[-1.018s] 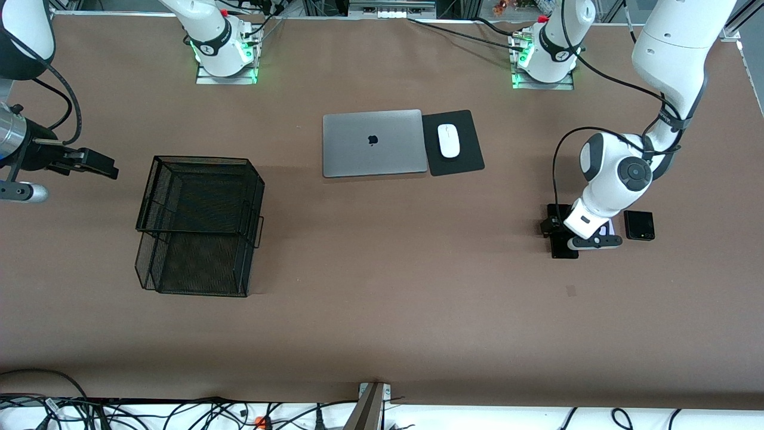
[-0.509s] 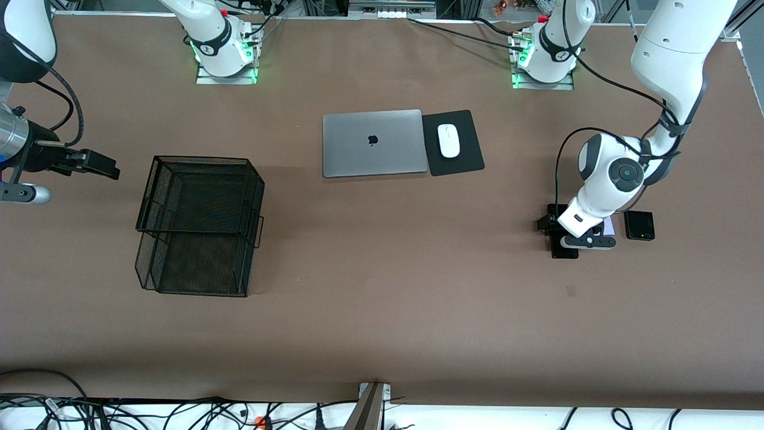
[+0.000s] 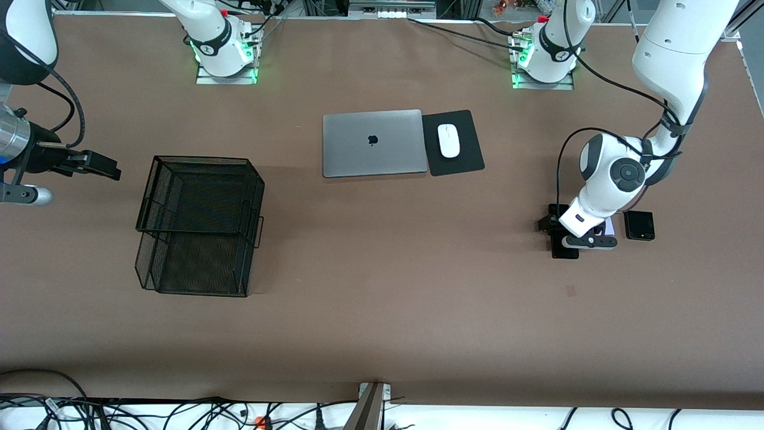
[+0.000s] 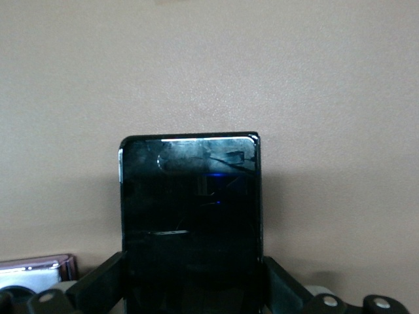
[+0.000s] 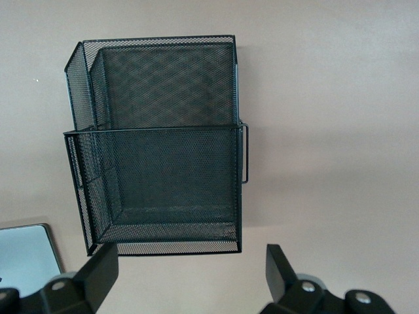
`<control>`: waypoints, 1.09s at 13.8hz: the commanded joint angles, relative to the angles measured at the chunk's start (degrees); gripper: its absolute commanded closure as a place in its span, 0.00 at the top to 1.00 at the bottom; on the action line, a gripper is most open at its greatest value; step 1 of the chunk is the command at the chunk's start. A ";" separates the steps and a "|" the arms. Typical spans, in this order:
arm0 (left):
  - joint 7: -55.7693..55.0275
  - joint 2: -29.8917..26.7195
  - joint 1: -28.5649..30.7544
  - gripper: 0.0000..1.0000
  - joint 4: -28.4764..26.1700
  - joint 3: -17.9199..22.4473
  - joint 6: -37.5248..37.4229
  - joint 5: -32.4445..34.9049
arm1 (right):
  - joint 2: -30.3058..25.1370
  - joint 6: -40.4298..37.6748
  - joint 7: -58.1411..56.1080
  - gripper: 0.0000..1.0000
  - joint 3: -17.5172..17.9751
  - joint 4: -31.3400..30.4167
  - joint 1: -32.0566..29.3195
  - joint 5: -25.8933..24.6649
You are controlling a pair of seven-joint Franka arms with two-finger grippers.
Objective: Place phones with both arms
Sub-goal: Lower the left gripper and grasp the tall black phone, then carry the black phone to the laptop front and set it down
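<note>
front: high, faces bases | left wrist: close on long black phone (image 4: pixel 191 216) | right wrist: over mesh tray (image 5: pixel 160 140), shared with front

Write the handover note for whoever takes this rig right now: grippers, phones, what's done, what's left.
Left gripper: down at the long black phone, one finger on each long edge; whether it grips cannot be told.
Right gripper: open, empty, waiting in the air beside the black mesh tray, at the right arm's end.
Lilac-white phone and small black phone: on the table beside the long one, at the left arm's end.
Done: no phone placed.
Left: all three phones.
</note>
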 commanded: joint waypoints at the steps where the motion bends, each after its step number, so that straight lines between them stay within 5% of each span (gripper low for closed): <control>1: -0.86 3.45 1.40 0.00 2.41 0.46 0.63 1.57 | -0.04 -0.53 -0.51 1.00 -0.05 0.41 -0.14 1.00; 4: -0.86 2.92 1.40 0.00 3.11 0.46 -1.03 1.23 | -0.04 -0.62 -0.60 1.00 -0.23 0.49 -0.31 1.00; 8: -0.95 1.60 0.87 0.00 9.79 -0.24 -16.49 1.14 | -0.04 -0.62 -0.60 1.00 -0.23 0.41 -0.31 1.00; 15: -3.75 1.07 -0.61 0.00 12.43 -0.42 -19.32 0.87 | -0.04 -0.62 -0.60 1.00 -0.23 0.49 -0.31 1.00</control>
